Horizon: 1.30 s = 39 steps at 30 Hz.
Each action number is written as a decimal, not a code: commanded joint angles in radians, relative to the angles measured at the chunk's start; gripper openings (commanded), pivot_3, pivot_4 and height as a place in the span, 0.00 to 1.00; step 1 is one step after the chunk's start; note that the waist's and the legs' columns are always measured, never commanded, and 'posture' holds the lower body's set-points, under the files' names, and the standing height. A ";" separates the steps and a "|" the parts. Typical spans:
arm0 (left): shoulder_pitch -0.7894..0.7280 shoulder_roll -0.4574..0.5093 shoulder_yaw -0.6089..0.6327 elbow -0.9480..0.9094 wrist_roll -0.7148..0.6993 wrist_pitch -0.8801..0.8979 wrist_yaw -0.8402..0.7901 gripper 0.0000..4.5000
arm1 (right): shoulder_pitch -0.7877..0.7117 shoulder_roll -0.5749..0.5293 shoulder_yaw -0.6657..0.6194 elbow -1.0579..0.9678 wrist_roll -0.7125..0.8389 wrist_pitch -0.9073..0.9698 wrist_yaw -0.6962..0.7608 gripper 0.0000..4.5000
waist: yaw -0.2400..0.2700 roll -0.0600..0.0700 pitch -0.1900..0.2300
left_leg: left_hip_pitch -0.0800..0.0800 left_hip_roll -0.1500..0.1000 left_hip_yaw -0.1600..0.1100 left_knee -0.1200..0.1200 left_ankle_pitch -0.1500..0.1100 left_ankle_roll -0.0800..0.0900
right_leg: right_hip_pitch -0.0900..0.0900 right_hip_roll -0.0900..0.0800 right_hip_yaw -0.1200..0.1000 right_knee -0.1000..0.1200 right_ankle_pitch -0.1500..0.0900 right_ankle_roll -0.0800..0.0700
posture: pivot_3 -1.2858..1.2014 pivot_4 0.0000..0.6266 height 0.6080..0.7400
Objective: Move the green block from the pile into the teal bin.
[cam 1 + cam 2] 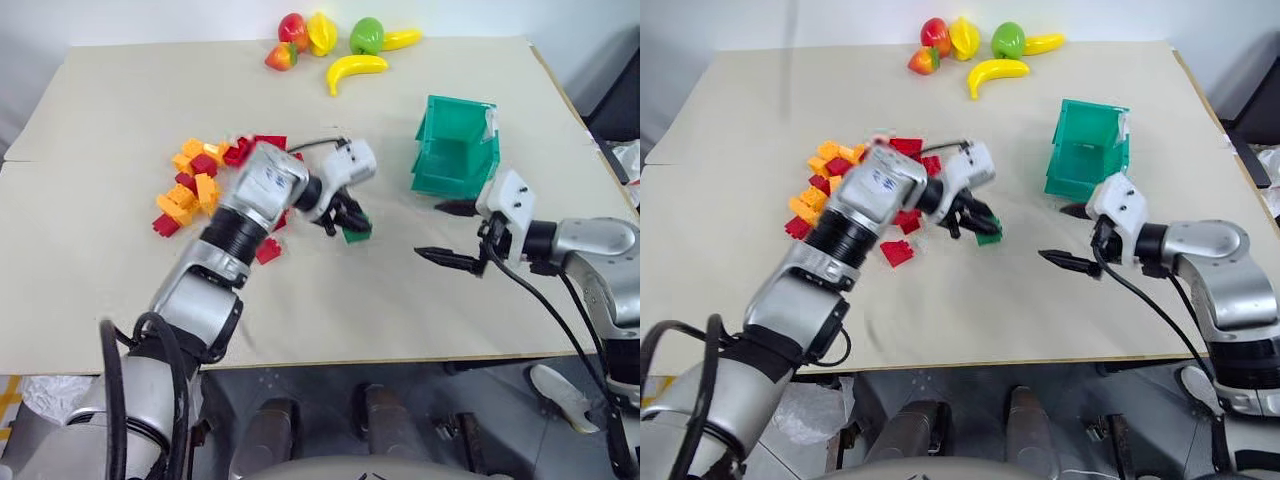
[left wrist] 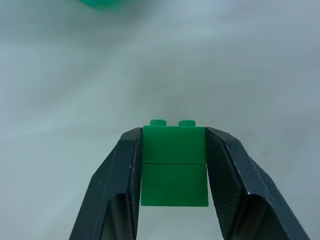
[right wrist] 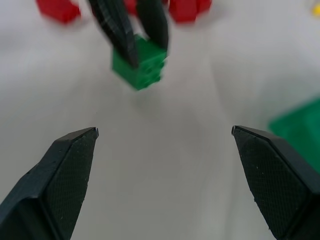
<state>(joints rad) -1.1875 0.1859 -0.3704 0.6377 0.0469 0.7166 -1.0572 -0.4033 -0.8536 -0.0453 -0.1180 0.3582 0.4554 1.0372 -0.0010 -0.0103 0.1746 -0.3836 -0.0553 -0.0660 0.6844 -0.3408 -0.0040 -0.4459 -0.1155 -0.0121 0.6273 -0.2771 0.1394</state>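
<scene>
My left gripper [image 1: 345,222] is shut on the green block [image 2: 174,165], a small dark green studded brick gripped between its two black fingers; it hangs just above the table, to the right of the pile [image 1: 205,180] of red and orange-yellow bricks. In the right wrist view the green block [image 3: 140,64] shows with the left fingers clamped on it. The teal bin [image 1: 456,147] stands upright further right and back. My right gripper [image 1: 450,232] is open, empty, in front of the bin.
Toy fruit lies at the table's far edge: a yellow banana [image 1: 354,70], a round green fruit [image 1: 366,35] and red-yellow pieces [image 1: 295,40]. A loose red brick [image 1: 897,252] lies near my left forearm. The table's front edge [image 1: 320,362] runs below both arms.
</scene>
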 commanded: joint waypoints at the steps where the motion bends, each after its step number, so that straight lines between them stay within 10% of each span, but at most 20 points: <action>1: 0.000 -0.033 -0.030 -0.062 0.002 0.011 0.001 0.33 | 0.055 -0.026 -0.067 -0.070 0.008 -0.024 -0.010 1.00 | 0.001 0.000 0.000 | 0.000 0.000 0.000 0.000 0.000 0.000 | 0.000 0.000 0.000 0.000 0.000 0.000 | 0.52 0.24 1.00; 12: 0.133 0.051 0.074 -0.298 -0.079 -0.015 0.026 1.00 | 0.215 -0.024 -0.187 -0.270 0.058 0.077 -0.126 1.00 | 0.003 0.000 0.000 | 0.000 0.000 0.000 0.001 0.000 0.000 | 0.000 0.000 0.002 0.000 0.000 0.001 | 0.52 0.24 1.00; 22: 0.605 0.253 0.410 -0.782 -0.355 -0.113 -0.005 1.00 | 0.300 0.082 -0.224 -0.510 0.141 0.288 -0.348 1.00 | 0.006 0.002 -0.001 | 0.001 0.006 -0.001 0.002 0.000 0.000 | 0.001 0.000 0.002 0.000 0.001 0.000 | 0.52 0.24 1.00; 27: 0.769 0.200 0.636 -0.906 -0.589 -0.127 0.068 1.00 | 0.277 0.166 -0.077 -0.536 0.081 0.331 -0.472 1.00 | 0.015 0.002 -0.001 | 0.001 0.006 -0.001 0.004 0.000 0.000 | 0.002 -0.001 0.003 0.000 0.001 0.000 | 0.52 0.24 1.00; 39: 1.028 0.360 0.731 -1.032 -0.670 -0.265 0.010 1.00 | 0.090 0.384 0.188 -0.245 -0.074 0.253 -0.590 1.00 | 0.004 0.001 -0.001 | 0.005 0.006 0.001 0.003 0.000 0.000 | 0.002 0.001 0.005 0.000 0.001 -0.001 | 0.52 0.24 1.00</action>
<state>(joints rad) -0.1815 0.5309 0.3243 -0.3429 -0.5919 0.4831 -1.0312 -0.2908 -0.4885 0.1271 -0.4042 0.3212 0.7482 0.4729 0.0027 -0.0091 0.1733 -0.3771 -0.0488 -0.0642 0.6860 -0.3406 -0.0040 -0.4429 -0.1146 -0.0062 0.6268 -0.2762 0.1380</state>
